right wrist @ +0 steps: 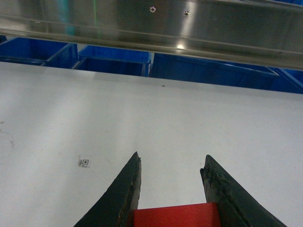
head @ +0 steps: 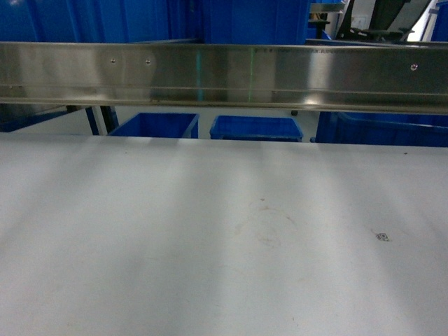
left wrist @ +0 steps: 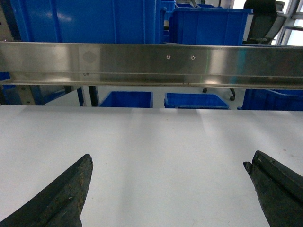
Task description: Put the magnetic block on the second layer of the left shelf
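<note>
Red, small and rigid magnetic block (right wrist: 176, 215) clamped between the fingers of the right pincer (right wrist: 170, 189) above the white tabletop (head: 210, 245), probably light, best gripped on flat opposite faces; left pincer (left wrist: 168, 189) spread wide, empty.

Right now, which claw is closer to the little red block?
Right. The right claw has the red block between its fingers; the left claw is open over bare white table, no block in its view.

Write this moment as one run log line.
right gripper: shut on red block | left gripper: open, empty | below: white table
</note>
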Tool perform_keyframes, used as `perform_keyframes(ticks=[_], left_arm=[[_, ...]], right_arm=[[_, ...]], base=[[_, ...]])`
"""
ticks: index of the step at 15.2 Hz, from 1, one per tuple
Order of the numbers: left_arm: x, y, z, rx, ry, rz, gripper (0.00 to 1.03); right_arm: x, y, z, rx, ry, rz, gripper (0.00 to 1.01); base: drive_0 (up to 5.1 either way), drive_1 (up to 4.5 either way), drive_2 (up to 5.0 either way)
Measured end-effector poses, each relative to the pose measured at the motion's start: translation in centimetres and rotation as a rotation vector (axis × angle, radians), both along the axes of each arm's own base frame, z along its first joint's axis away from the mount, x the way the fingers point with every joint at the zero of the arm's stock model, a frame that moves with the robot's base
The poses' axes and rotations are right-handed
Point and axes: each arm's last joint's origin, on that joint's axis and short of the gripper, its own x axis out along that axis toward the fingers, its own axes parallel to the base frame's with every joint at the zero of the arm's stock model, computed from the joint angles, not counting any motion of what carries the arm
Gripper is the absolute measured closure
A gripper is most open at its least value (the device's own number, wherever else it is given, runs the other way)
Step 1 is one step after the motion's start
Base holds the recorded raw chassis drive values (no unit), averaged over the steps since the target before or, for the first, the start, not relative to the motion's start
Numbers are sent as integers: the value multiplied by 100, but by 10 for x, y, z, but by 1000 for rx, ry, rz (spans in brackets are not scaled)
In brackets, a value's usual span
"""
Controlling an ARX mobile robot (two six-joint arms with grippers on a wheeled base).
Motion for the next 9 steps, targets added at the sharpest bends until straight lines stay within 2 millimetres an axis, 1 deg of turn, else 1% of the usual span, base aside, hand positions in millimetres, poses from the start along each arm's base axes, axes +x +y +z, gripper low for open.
perform_keyframes(ticks=[5,7,9], left_arm=[[0,0,0,0,0,0,5],[0,0,0,0,0,0,5],[0,0,0,0,0,0,5]], right_arm=[[0,-5,3,12,-19,-1,67],[1,-5,8,10,-71,5,67],[0,-5,10,10,-84,5,67]], base=[[0,0,0],[0,0,0],[0,0,0]])
